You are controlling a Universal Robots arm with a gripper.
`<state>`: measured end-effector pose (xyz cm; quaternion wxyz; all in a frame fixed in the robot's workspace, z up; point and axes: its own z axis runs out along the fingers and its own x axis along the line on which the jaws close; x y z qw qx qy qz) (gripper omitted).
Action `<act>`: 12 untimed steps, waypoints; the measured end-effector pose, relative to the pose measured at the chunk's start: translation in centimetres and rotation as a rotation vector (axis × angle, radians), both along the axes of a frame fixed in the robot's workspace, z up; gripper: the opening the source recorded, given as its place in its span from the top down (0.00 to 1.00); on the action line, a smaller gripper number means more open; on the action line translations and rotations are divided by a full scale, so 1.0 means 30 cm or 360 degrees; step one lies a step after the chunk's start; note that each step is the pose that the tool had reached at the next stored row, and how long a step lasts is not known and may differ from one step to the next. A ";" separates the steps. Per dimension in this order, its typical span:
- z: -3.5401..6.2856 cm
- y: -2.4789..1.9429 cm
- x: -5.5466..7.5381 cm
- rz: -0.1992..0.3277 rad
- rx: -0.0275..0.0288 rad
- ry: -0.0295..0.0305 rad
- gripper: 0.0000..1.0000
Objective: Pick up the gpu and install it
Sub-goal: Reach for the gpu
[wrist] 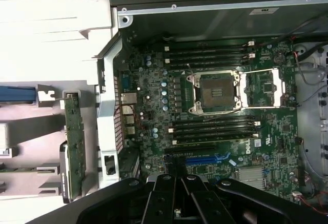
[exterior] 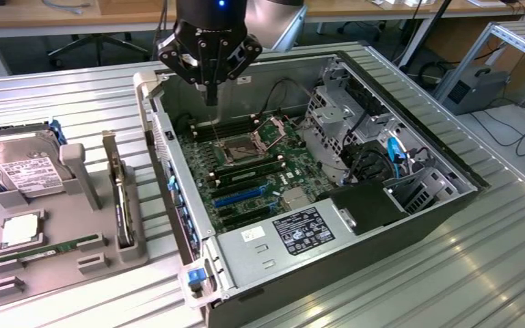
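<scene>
Grey holder [exterior: 48,270] beside the computer case [exterior: 262,258] has the gpu [exterior: 119,198] standing on edge, untouched. The gripper [exterior: 210,96] hangs over the motherboard [exterior: 244,171], fingers closed and empty. Pickup and installation are both left.

Silver-grey arm [exterior: 276,20] carries black linked fingers [exterior: 210,92] beneath a blue light [exterior: 221,3].

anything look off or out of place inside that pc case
Nothing looks spilled or broken. The one oddity is the CPU socket: it sits empty with its metal retention plate flipped open beside it. The gpu stands on edge in the grey holder outside the case, apart from the shut tool.
</scene>
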<state>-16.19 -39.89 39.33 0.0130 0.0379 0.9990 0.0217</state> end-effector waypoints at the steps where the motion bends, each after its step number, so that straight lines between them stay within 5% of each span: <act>1: 0.000 0.000 -0.001 0.0000 0.00000 0.00000 0.89; 12: 0.000 0.000 -0.014 0.0000 0.00000 -0.00001 0.89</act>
